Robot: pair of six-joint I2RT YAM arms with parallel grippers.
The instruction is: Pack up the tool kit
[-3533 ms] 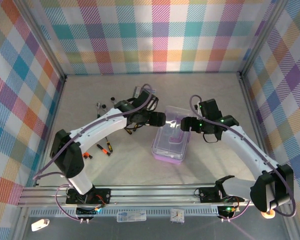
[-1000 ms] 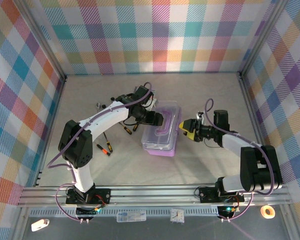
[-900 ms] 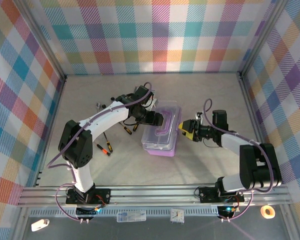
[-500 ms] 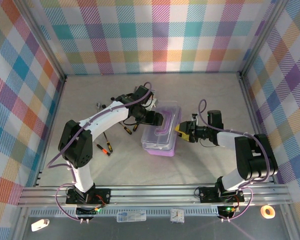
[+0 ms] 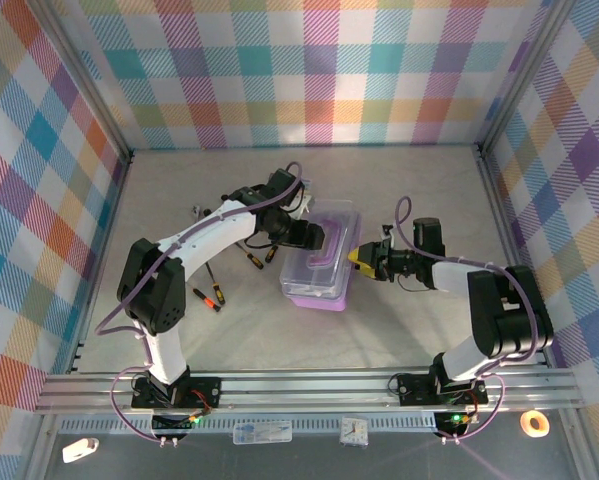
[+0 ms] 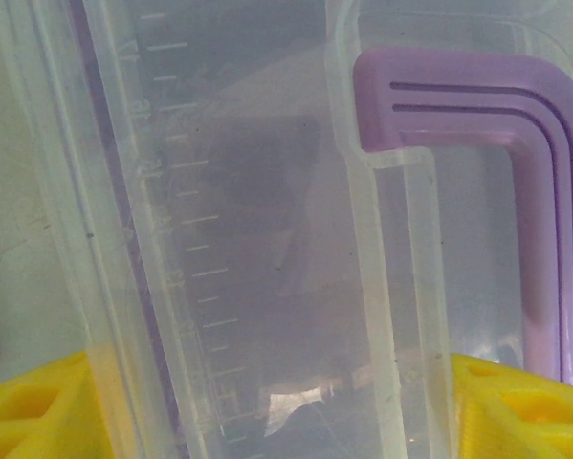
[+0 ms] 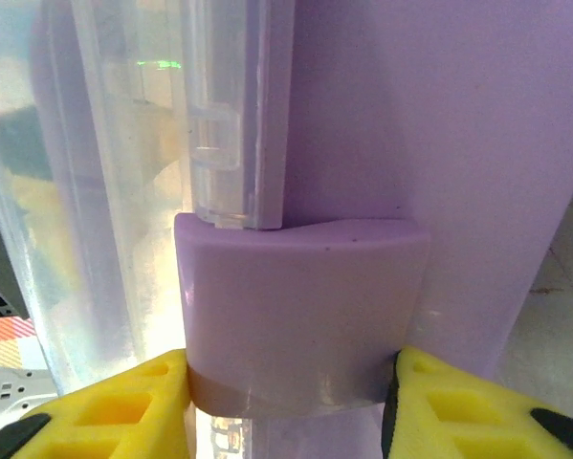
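The tool kit [image 5: 317, 274], a purple box with a clear lid, sits mid-table. My left gripper [image 5: 317, 237] is at its far left end. In the left wrist view the left gripper [image 6: 281, 406] has one yellow finger at the left edge of the clear lid [image 6: 248, 239] and the other in the recess beside the purple handle [image 6: 544, 191]. My right gripper [image 5: 363, 261] meets the box's right side. In the right wrist view the right gripper [image 7: 291, 402] is shut on the purple latch [image 7: 300, 306]. Black-and-orange screwdrivers [image 5: 210, 296] lie on the table left of the box.
More small tools [image 5: 201, 212] lie scattered at the back left, and another screwdriver [image 5: 252, 259] lies under my left arm. Checked walls enclose the table on three sides. An aluminium rail [image 5: 299, 385] runs along the near edge.
My right gripper has slid left up to the box and its fingers have come together on the latch. The box has shifted slightly left. The left gripper has come down and closed on the lid.
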